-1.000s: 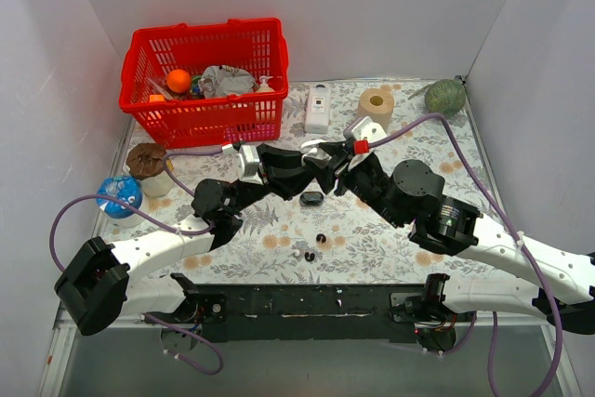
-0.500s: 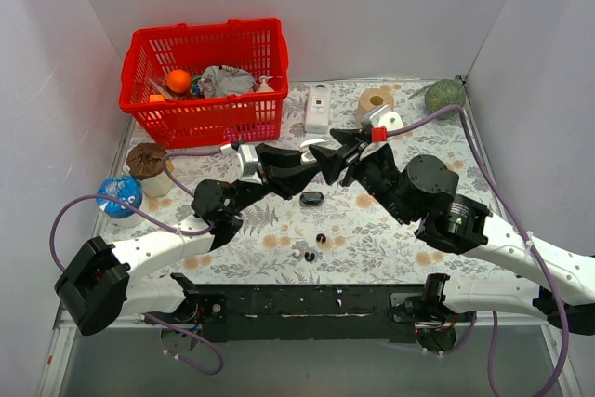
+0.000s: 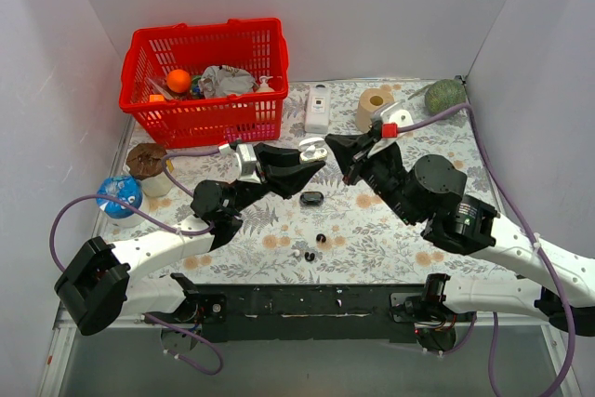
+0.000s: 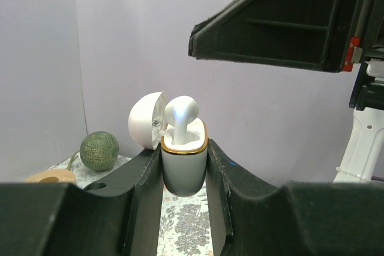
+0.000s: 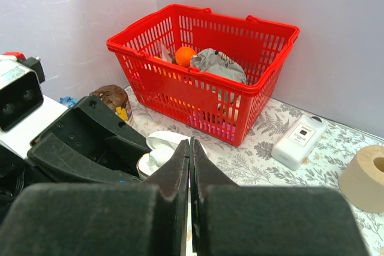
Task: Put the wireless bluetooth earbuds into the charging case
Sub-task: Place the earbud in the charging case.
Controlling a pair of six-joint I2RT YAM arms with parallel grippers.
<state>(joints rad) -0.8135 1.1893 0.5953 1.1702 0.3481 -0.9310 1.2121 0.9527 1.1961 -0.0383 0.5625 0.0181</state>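
Note:
My left gripper [image 4: 184,154] is shut on the white, gold-rimmed charging case [image 4: 183,169] and holds it upright above the table, its lid [image 4: 147,121] flipped open. One white earbud [image 4: 181,112] stands in the case, its head sticking out. My right gripper [image 5: 190,143] is shut and empty, just right of the case [image 3: 311,147] and apart from it. In the top view the left gripper [image 3: 310,159] and right gripper [image 3: 333,144] face each other. Three more tiny earbuds lie on the mat near the front: a black one [image 3: 321,239] and a white and black pair [image 3: 304,255].
A small black case [image 3: 311,198] lies on the mat below the grippers. A red basket [image 3: 204,81] with odds and ends stands at the back left, with a white box [image 3: 318,109], tape roll [image 3: 375,104] and green ball [image 3: 444,97] along the back. A globe [image 3: 119,194] and cup [image 3: 149,165] sit left.
My right gripper has drawn back to the right from the case and closed. The white earbud stays in the case. The left gripper has held still.

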